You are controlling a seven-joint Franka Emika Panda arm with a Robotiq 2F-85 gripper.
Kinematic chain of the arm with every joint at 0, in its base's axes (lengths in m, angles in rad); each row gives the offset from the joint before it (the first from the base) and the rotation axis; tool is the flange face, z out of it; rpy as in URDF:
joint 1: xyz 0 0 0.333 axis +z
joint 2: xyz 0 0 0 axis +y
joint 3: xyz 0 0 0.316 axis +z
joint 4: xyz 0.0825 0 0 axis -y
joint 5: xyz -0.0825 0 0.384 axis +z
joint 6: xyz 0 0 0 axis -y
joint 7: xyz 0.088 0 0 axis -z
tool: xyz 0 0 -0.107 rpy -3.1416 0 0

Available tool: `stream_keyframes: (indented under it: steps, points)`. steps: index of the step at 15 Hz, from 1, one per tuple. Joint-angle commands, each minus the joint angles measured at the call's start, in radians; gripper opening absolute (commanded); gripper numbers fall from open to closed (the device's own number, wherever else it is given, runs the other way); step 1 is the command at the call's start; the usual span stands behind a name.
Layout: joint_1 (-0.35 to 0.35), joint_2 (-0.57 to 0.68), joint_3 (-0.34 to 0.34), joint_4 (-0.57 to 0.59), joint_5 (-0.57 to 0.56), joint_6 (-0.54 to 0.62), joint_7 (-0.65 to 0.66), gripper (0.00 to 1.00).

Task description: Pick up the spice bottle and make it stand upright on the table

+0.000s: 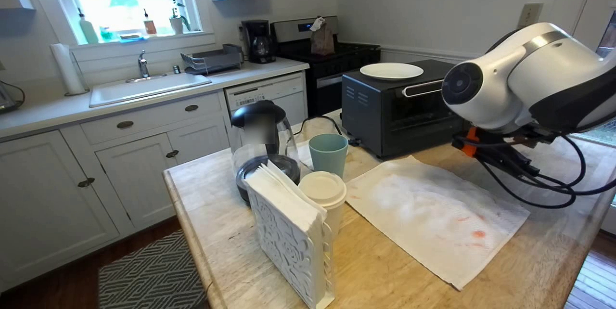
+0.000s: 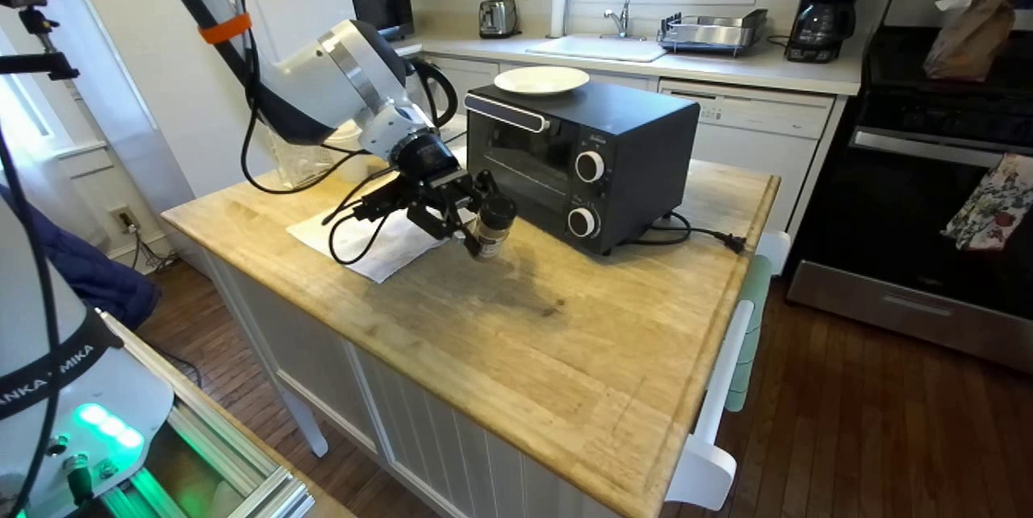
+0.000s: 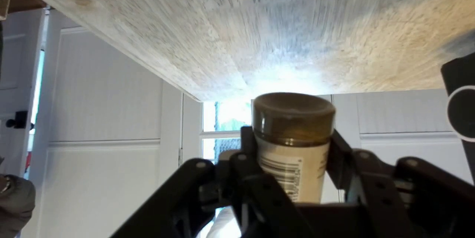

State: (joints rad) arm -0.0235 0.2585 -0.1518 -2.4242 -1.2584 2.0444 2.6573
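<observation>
The spice bottle (image 2: pixel 491 236) has a dark cap and a pale labelled body, in an exterior view. My gripper (image 2: pixel 478 215) is shut on it and holds it above the table (image 2: pixel 565 373), cap up and slightly tilted. The wrist view stands upside down. There the bottle's brown glass base (image 3: pixel 293 115) points toward the table (image 3: pixel 222 30), with a barcode label below it in the picture. The two fingers of the gripper (image 3: pixel 292 143) press on its sides. In an exterior view (image 1: pixel 385 261) of the table, the bottle and fingertips are hidden behind the arm.
A black toaster oven (image 2: pixel 646 155) with a white plate (image 2: pixel 541 80) stands close beside the bottle. A paper towel (image 1: pixel 433 217) lies on the table. A teal mug (image 1: pixel 328 152), a lidded cup (image 1: pixel 322 188), a kettle (image 1: pixel 264 155) and a napkin holder (image 1: pixel 288 246) stand near it.
</observation>
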Motion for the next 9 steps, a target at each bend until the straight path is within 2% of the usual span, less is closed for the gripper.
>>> stream_keyframes:
  steps: [1, 5, 9]
  points:
    - [-0.013, 0.087, 0.035, 0.05, -0.055, -0.001, 0.078, 0.22]
    - [-0.019, 0.149, 0.053, 0.083, -0.11, 0.023, 0.092, 0.22]
    - [-0.051, 0.194, 0.058, 0.11, -0.117, 0.131, 0.062, 0.22]
